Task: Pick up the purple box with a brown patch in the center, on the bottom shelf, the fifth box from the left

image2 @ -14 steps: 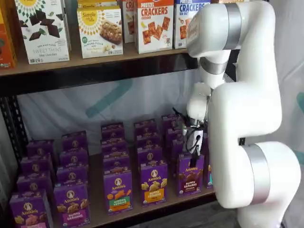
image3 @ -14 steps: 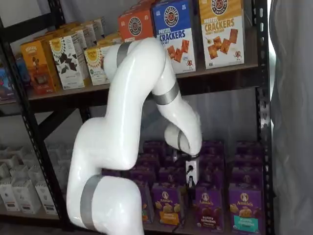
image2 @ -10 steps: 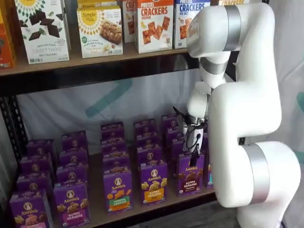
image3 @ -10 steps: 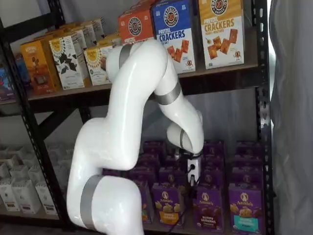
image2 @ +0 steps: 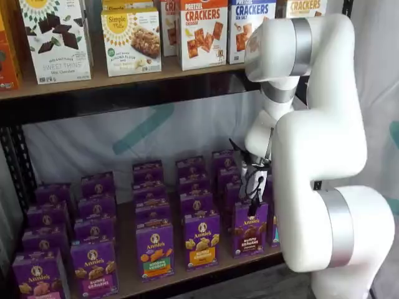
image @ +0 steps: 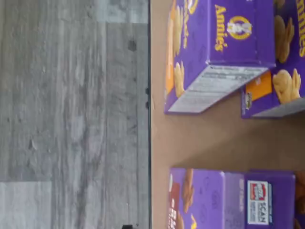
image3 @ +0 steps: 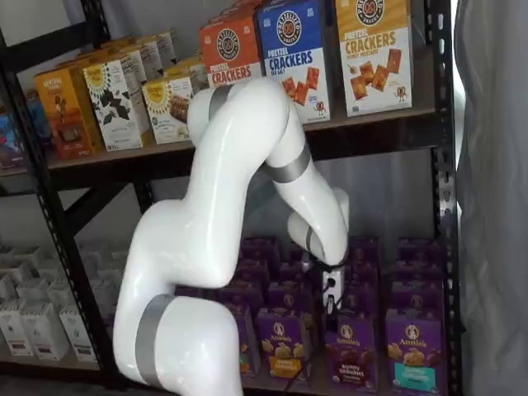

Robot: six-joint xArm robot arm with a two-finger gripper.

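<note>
The purple box (image2: 249,228), an Annie's carton with dark brown cookies across its middle, stands at the front of the bottom shelf (image2: 128,272) and shows in both shelf views (image3: 350,351). My gripper (image2: 252,200) hangs just above and slightly behind the box's top edge, with a cable beside it. It also shows in a shelf view (image3: 330,299), right over the box. Only dark, narrow fingers show, with no plain gap and no box in them. In the wrist view the shelf board (image: 200,138) and purple cartons show turned sideways; no fingers show there.
A purple carton with a yellow band (image2: 201,240) stands close left of the box, and a teal-band carton (image3: 410,351) close right. More purple cartons fill the rows behind. Cracker boxes (image2: 202,31) sit on the shelf above. My white arm (image2: 318,156) stands before the rack's right side.
My gripper has shifted slightly rightward and a little lower, ending above the purple box. The boxes have not moved.
</note>
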